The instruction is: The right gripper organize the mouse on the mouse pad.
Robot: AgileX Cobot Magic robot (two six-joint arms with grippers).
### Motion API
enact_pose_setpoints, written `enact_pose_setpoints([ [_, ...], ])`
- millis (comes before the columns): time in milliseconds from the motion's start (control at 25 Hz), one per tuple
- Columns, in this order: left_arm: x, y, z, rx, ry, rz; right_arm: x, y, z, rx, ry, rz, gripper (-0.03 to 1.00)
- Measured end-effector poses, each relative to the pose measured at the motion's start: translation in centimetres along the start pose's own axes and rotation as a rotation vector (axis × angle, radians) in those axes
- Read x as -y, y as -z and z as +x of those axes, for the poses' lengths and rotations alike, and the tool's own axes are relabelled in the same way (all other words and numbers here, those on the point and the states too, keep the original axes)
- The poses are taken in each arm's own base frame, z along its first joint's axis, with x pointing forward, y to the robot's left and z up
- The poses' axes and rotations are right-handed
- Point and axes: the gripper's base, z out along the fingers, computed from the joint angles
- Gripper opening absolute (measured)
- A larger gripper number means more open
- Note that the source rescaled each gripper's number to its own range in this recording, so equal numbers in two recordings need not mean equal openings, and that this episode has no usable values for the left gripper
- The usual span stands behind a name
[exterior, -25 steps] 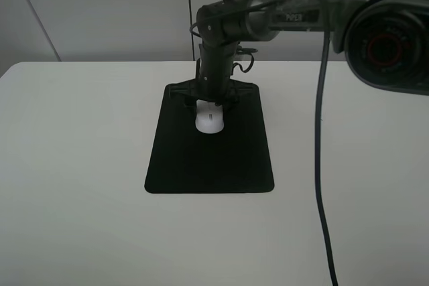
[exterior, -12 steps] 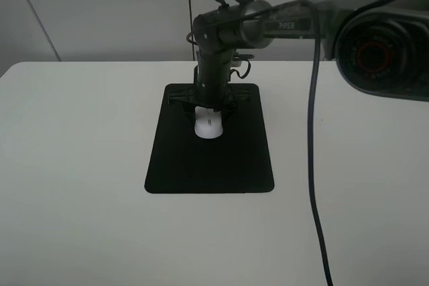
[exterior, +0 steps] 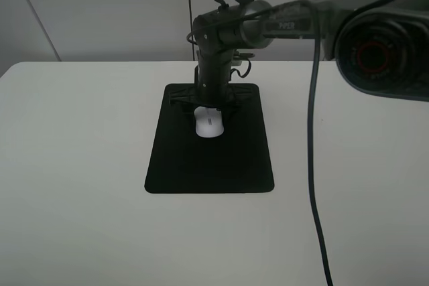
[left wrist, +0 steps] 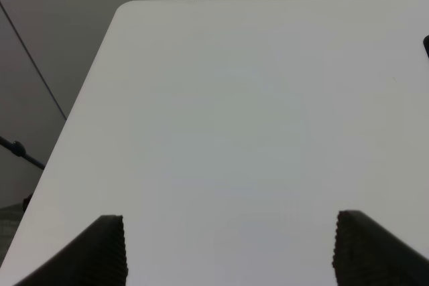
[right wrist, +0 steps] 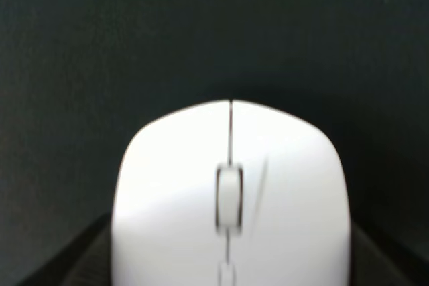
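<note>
Because the mouse [exterior: 209, 126] belongs squarely on the mouse pad [exterior: 201, 165], the right gripper [exterior: 209, 112] straddles it upper-centre, whether pinching I cannot tell

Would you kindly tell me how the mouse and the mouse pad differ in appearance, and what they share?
The mouse is white; the mouse pad is matte black. The mouse is small, oval and domed; the mouse pad is far larger, flat and rectangular with rounded corners. The mouse sits on top, on the mouse pad's far half. Both point lengthwise the same way.
</note>
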Motion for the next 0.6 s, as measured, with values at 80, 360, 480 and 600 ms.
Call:
enact_pose_setpoints([
  [80,0.0,0.0,0.0,0.0,0.0,0.0,0.0,0.0,0.0,0.002,0.002,0.002,0.84],
  [360,0.0,0.0,0.0,0.0,0.0,0.0,-0.2,0.7,-0.5,0.012,0.002,0.002,0.98],
  [480,0.0,0.0,0.0,0.0,0.0,0.0,-0.4,2.0,-1.3,0.026,0.02,0.0,0.99],
  [600,0.0,0.0,0.0,0.0,0.0,0.0,-0.4,3.5,-1.7,0.034,0.045,0.007,1.0],
])
